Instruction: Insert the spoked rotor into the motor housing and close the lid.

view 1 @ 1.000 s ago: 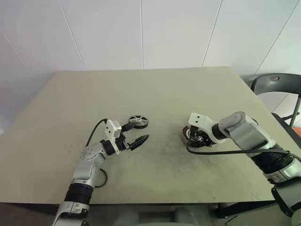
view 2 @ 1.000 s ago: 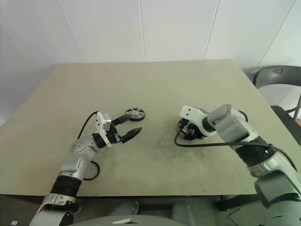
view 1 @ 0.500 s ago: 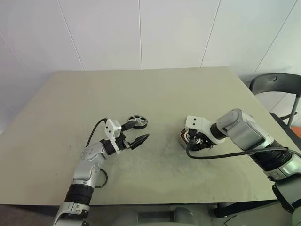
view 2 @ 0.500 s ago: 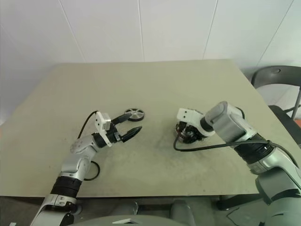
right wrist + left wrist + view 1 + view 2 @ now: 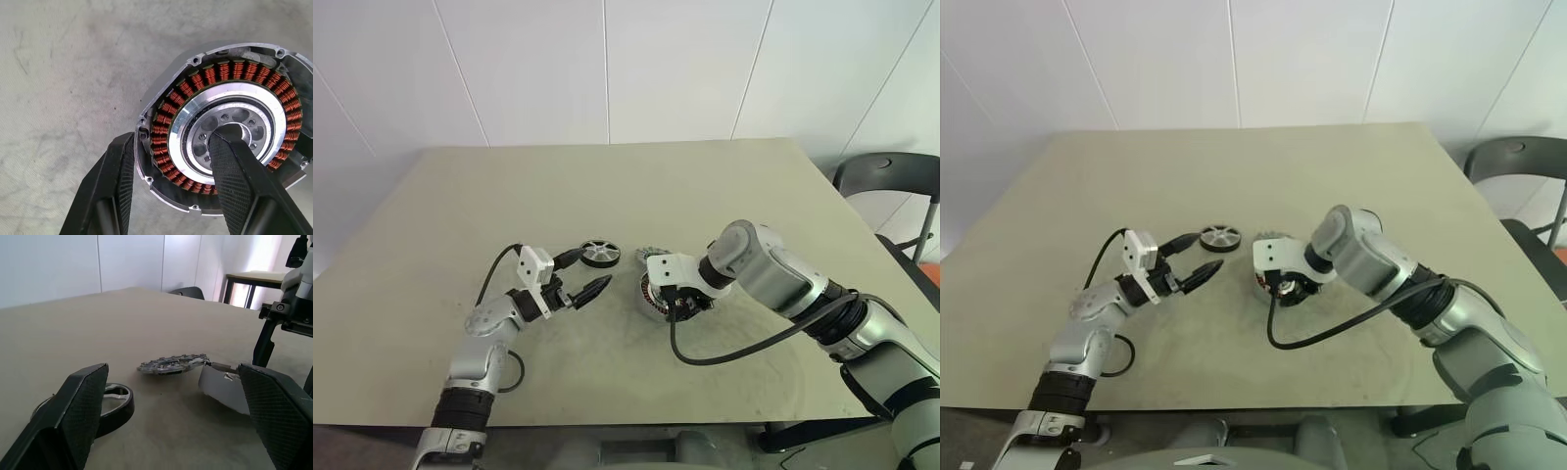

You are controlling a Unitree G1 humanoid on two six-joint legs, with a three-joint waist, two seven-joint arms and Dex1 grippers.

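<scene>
The motor housing, a grey ring with copper windings and a metal hub, sits mid-table. My right gripper points down and is shut on its wall, one finger in the hub and the other outside the rim. The lid, a grey scalloped disc, lies just behind the housing, slightly tilted and touching its rim. The spoked rotor lies flat to the left of the lid. My left gripper stands open and level just in front of the rotor, holding nothing.
The right arm's black cable loops over the table in front of the housing. A dark chair stands beyond the table's right edge. Bare tabletop stretches to the white wall behind.
My right gripper has carried the motor housing leftward to the middle of the table, close to the rotor. The lid now shows behind the housing. The left gripper has stayed open.
</scene>
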